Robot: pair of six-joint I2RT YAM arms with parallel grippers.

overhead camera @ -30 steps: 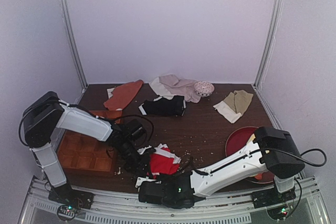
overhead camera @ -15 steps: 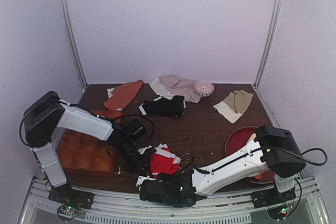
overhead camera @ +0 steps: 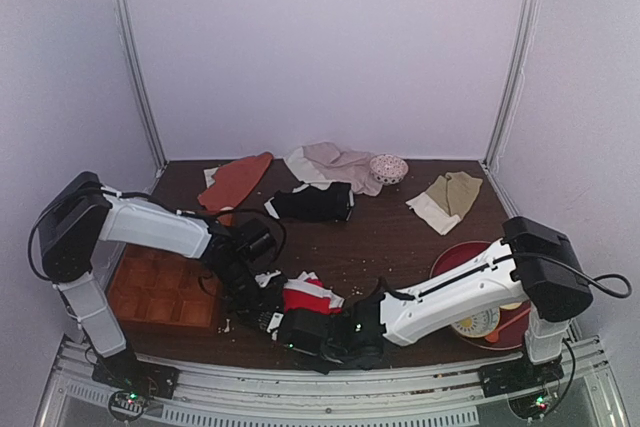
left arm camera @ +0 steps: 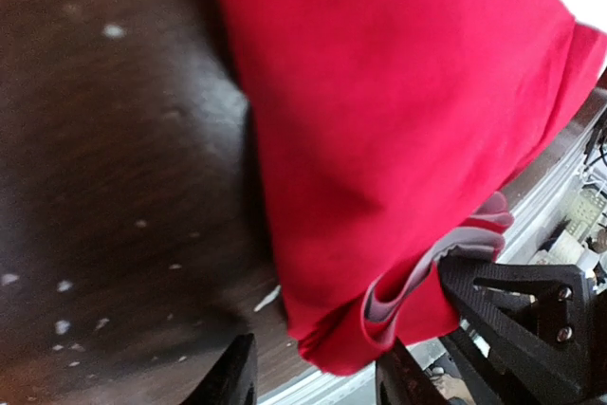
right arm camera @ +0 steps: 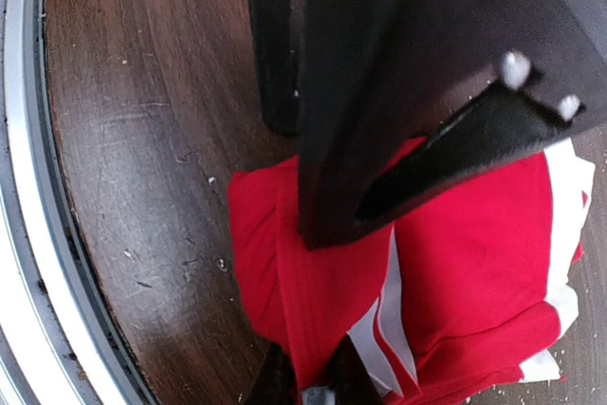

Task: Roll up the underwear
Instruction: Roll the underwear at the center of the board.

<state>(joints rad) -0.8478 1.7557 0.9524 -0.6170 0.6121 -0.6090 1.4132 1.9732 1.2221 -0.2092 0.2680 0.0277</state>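
Top view: bright red fabric boxer briefs with white stripes sit bunched at lower centre.
Left wrist: left gripper stands with jaws apart, astride a corner.
Right wrist: right gripper pinches the red hem.
Risk: with only one pinch, the roll may unravel.

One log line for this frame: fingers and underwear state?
task: roll underwear | left fingers: open, fabric corner between them | right fingers: shut on underwear edge | underwear: folded on table
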